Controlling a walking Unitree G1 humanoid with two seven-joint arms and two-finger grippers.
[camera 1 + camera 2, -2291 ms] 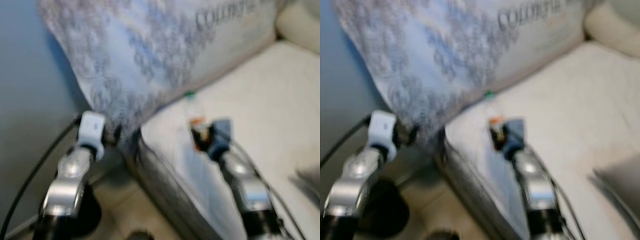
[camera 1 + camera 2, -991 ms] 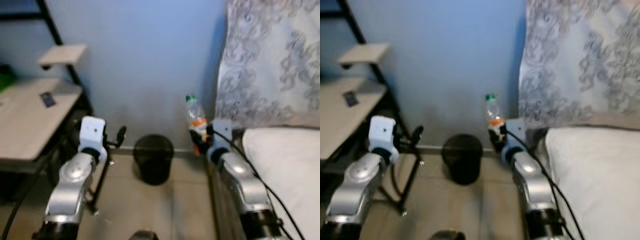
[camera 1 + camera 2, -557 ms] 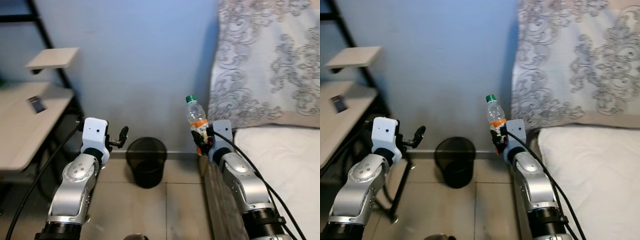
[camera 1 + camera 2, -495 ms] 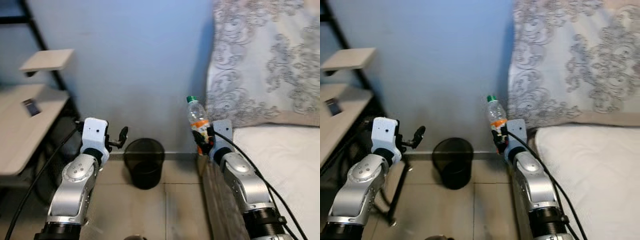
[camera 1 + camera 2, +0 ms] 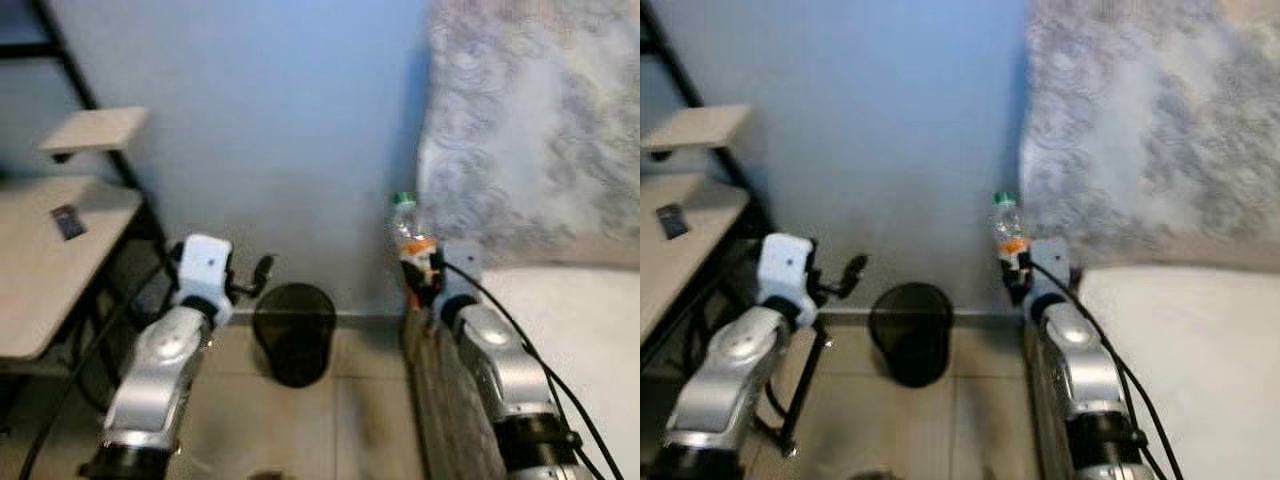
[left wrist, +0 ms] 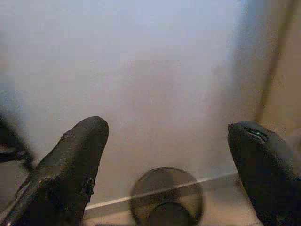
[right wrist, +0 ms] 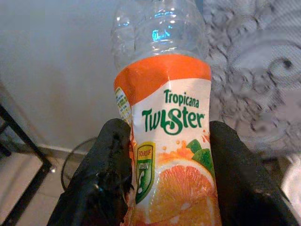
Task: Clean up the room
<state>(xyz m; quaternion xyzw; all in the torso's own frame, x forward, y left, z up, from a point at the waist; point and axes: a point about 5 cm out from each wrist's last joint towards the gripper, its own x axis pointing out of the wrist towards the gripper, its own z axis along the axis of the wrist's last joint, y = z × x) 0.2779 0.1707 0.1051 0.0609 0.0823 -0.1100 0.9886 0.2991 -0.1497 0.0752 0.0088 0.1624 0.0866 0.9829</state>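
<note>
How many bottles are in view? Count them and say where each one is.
1. The bottle stands upright, clamped in the right gripper, held up beside the patterned pillow and to the right of the black bin. Others may be hidden.

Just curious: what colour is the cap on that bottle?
Green, on the Tropicana Twister bottle; clearest in the right eye view.

Legible print confined to one item: bottle (image 7: pixel 165 141), orange-and-white label reading "Tropicana Twister" in green lettering. Small badge at 7 o'clock of the wording: reads "VITAMIN C".
</note>
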